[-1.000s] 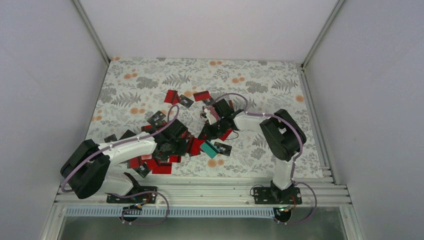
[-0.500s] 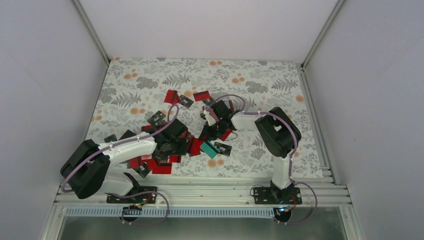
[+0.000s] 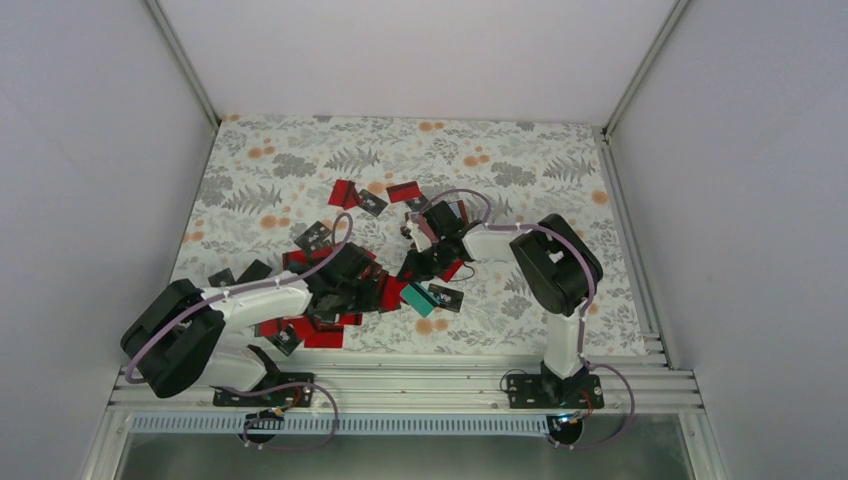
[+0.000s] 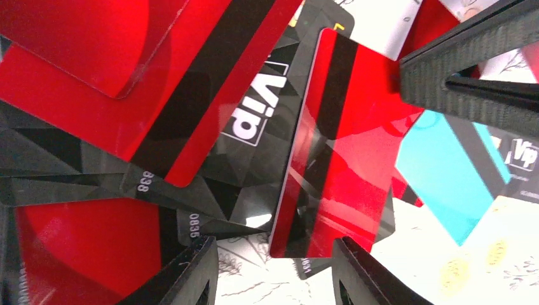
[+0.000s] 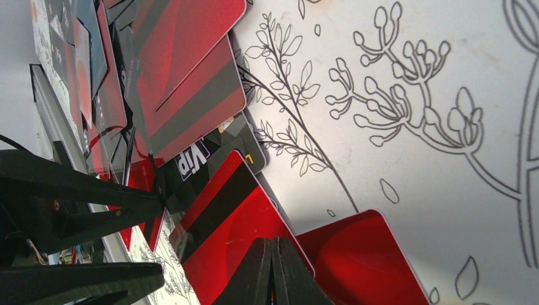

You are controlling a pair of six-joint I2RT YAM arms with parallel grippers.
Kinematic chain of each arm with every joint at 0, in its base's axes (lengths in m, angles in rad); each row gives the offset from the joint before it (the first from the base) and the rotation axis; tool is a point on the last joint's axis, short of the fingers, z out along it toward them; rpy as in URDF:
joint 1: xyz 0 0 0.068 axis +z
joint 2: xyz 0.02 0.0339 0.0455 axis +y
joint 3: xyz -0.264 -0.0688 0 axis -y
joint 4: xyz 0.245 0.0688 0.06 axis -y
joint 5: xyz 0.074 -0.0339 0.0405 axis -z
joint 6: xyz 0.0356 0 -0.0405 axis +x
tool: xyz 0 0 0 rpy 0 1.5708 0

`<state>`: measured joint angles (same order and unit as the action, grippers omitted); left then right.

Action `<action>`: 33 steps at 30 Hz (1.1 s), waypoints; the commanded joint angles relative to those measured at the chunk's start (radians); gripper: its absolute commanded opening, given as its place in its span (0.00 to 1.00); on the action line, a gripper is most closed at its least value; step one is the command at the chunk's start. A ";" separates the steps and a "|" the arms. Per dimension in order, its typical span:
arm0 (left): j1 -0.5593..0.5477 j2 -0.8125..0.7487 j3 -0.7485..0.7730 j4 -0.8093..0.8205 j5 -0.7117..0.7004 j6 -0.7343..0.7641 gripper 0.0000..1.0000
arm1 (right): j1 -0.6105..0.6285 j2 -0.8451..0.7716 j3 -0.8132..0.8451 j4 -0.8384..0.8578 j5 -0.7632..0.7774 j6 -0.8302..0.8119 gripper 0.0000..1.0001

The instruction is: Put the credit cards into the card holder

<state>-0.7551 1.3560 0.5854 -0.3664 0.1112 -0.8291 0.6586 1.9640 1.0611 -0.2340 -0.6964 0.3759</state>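
Straddling a red card with parted left gripper, beside clenched right gripper. Close squarely across its edges

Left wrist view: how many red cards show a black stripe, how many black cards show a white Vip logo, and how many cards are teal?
Red cards with a black stripe: at least 3
Black cards with a white Vip logo: 2
Teal cards: 1
Total: at least 6
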 commanded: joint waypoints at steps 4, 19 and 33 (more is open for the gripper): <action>-0.002 -0.002 -0.087 0.113 0.053 -0.136 0.47 | 0.009 0.031 -0.054 -0.014 0.113 -0.023 0.05; -0.003 0.034 -0.110 0.173 0.140 -0.167 0.47 | 0.009 0.022 -0.074 -0.001 0.107 -0.019 0.05; -0.003 -0.073 -0.107 0.206 0.124 -0.204 0.47 | 0.009 0.010 -0.102 0.017 0.105 -0.006 0.05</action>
<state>-0.7551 1.3140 0.4793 -0.1551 0.2367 -1.0100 0.6582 1.9480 1.0077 -0.1429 -0.7033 0.3740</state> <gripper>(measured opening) 0.473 0.047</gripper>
